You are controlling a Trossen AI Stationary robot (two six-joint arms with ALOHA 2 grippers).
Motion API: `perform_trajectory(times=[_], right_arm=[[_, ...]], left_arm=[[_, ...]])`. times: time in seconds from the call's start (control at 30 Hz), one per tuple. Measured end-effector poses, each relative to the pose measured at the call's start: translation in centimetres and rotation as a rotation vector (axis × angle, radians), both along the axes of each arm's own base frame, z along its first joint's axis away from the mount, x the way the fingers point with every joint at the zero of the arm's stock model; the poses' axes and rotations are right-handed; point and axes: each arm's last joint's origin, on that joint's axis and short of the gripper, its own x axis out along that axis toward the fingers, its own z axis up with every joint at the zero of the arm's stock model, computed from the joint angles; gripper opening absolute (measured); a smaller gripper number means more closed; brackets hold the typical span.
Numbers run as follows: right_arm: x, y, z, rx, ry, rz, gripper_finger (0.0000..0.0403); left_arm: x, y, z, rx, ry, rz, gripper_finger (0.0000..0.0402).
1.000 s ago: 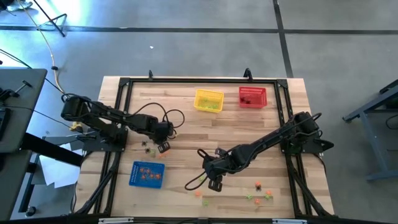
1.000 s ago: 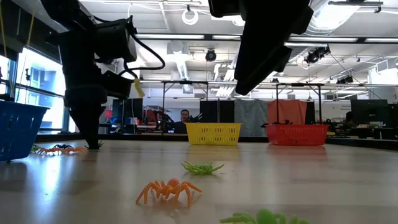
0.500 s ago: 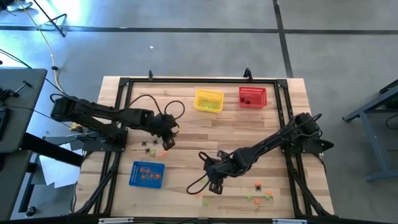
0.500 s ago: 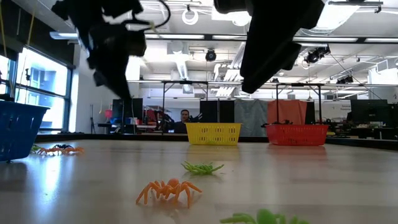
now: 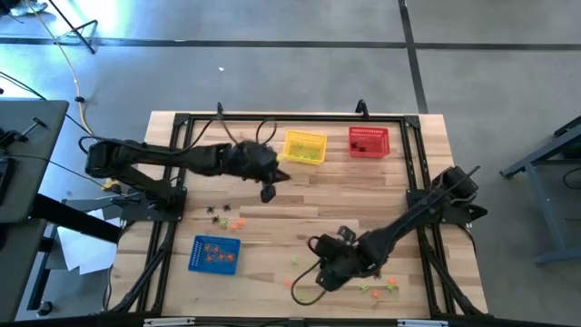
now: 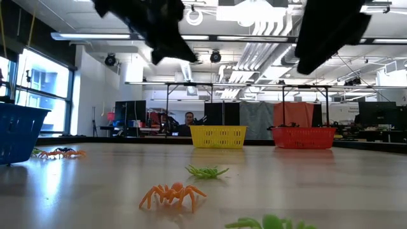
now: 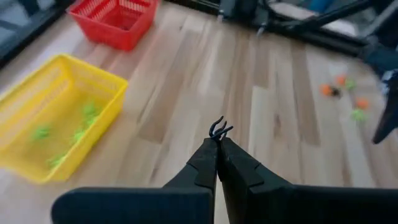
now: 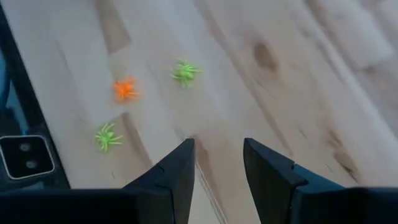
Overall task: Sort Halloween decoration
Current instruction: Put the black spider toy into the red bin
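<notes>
My left gripper (image 5: 268, 193) hangs above the table's middle, near the yellow basket (image 5: 304, 146), shut on a tiny black spider trinket (image 7: 217, 129). My right gripper (image 8: 217, 149) hovers open over the near right part of the table, with nothing between its fingers. Below and beyond it lie a green spider (image 8: 184, 71), an orange one (image 8: 125, 90) and another green one (image 8: 107, 137). More trinkets lie loose by the blue basket (image 5: 214, 253), black and orange ones (image 5: 222, 218). In the low view an orange spider (image 6: 172, 194) and a green one (image 6: 206, 170) stand on their legs. My left gripper pinches the black spider between its two fingertips; only a few thin legs (image 7: 219, 126) stick out past the tips. The fingers slant down toward the table's far right. The trinket is lifted clear of the table.
The red basket (image 5: 369, 142) stands at the far edge, right of the yellow one, which holds green pieces (image 7: 62, 134). The blue basket holds orange pieces. A black frame (image 5: 272, 118) runs round the table. More trinkets (image 5: 377, 286) lie at the near right.
My left gripper has risen from the trinkets beside the blue basket and swung toward the far right, toward the yellow basket, tipping from pointing down to a shallower slant, carrying the black spider. My right gripper, still open, has moved toward the table's near right and turned.
</notes>
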Motion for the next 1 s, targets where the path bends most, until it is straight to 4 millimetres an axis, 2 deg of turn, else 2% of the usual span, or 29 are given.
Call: perform_trajectory(times=[0.17,0.37,0.7,1.0], right_arm=[[-1.9,0.5,0.1,-0.074,0.031,-0.082,0.0133],[-4.0,1.2,0.3,-0.129,0.042,-0.168,0.0133],[-7.3,1.7,0.4,-0.175,0.073,-0.400,0.0133],[-10.4,1.0,0.9,-0.289,0.209,-0.626,0.0133]], left_arm=[[3.1,4.0,0.3,-0.045,-0.079,0.013,0.0000],[7.8,8.1,0.7,0.016,-0.110,0.046,0.0000],[14.3,12.2,0.2,0.031,-0.169,-0.018,0.0000],[18.2,15.2,-3.2,0.059,-0.163,-0.014,0.0000]])
